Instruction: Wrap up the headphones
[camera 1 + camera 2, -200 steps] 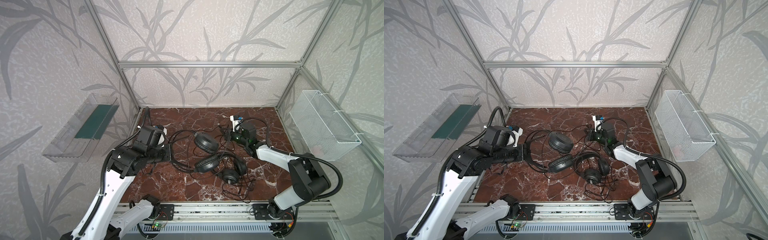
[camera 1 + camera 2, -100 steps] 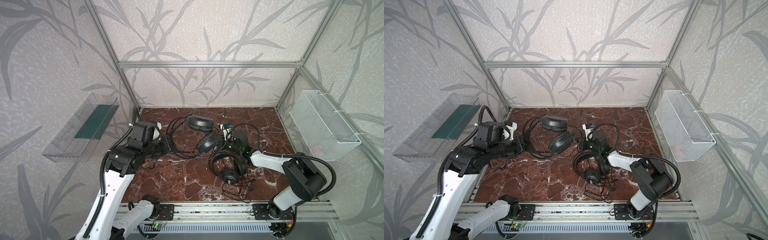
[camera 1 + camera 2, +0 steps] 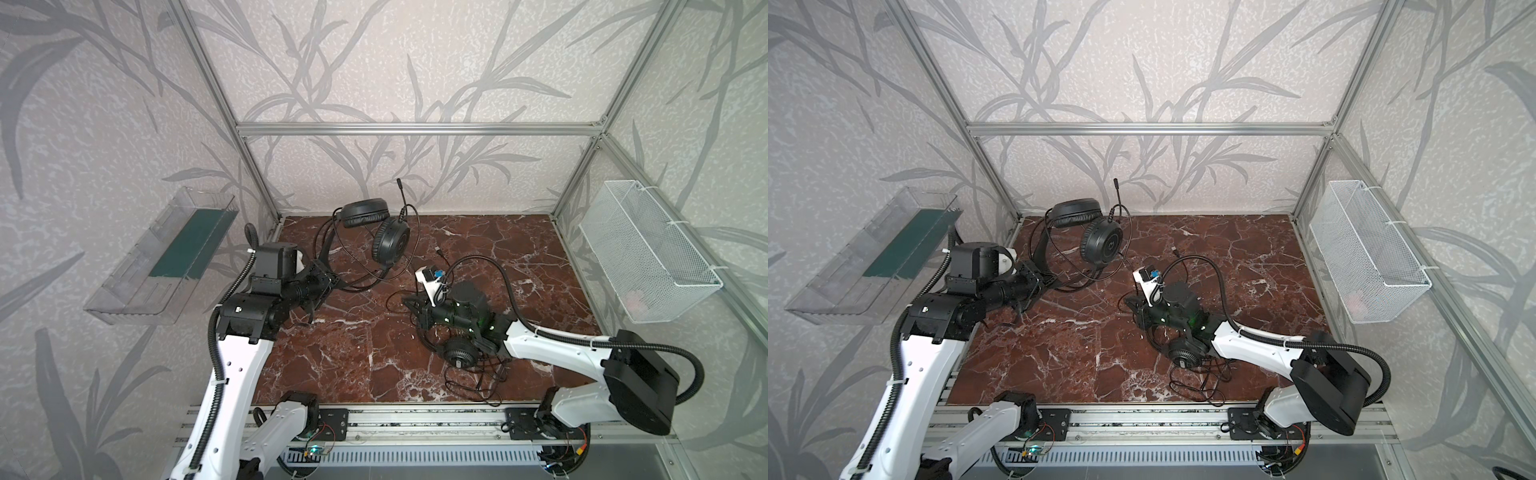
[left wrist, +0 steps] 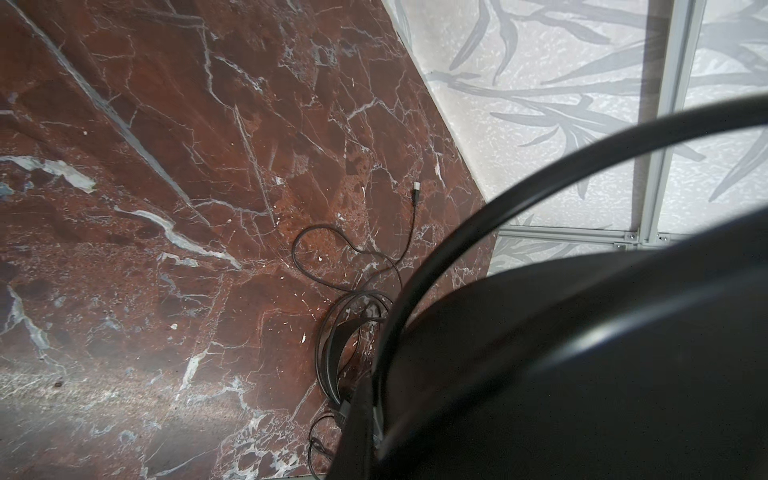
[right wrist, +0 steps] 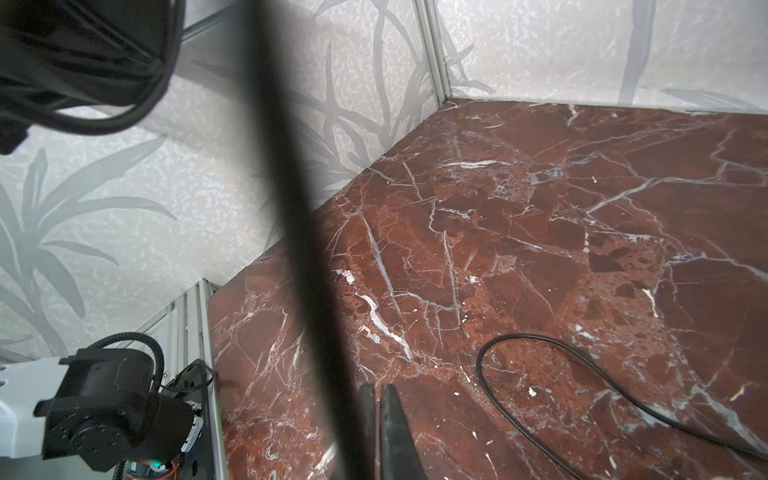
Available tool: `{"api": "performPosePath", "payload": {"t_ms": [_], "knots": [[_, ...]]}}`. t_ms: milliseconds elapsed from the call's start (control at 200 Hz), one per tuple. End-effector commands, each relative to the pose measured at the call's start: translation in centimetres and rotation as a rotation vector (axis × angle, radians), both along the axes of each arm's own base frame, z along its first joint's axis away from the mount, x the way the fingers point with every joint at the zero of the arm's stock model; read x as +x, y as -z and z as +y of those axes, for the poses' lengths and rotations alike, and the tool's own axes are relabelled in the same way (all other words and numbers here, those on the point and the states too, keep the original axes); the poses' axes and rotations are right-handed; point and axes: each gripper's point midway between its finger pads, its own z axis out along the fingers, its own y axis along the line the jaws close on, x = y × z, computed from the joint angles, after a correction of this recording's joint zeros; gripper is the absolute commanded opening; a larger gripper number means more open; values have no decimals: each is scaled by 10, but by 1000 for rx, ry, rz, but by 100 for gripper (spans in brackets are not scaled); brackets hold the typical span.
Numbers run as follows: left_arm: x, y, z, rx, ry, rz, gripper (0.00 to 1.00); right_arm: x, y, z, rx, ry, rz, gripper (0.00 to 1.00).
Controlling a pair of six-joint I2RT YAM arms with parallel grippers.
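The marble-patterned tabletop (image 3: 353,353) is gleaming smooth and faintly glossy. At eleven o'clock the black headset (image 3: 390,246) is showing matt padded cushions. At three o'clock the wire-mesh basket (image 3: 648,266) is looking like white-coated metal.

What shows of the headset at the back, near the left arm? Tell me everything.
The back headset is black, over-ear, plastic-looking: one earcup shows its padded cushion, the other its hard round shell, with a boom microphone sticking up. Its thin headband arcs down into the shut left gripper, which seems to hold it. Its thin cable loops on the marble floor.
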Motion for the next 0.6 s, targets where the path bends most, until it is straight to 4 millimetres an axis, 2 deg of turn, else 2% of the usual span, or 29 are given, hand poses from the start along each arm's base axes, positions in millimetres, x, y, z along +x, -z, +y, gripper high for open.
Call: {"api": "performPosePath", "payload": {"t_ms": [0,195,215,340,485,595], "knots": [[3,-6,6,22,-13,-10,0,-15,9,-4,-97,-25,-34,0],[1,23,28,174,-36,87,0,-48,8,4,-214,-138,-92,0],[1,26,29,185,-34,95,0,-60,9,10,-229,-176,-101,0],[0,42,40,265,-47,152,0,-84,16,18,-331,-266,-132,0],[-4,58,59,368,-90,210,0,-100,24,20,-469,-307,-232,0],[-5,66,72,442,-114,228,0,-104,22,17,-518,-316,-275,0]]}}
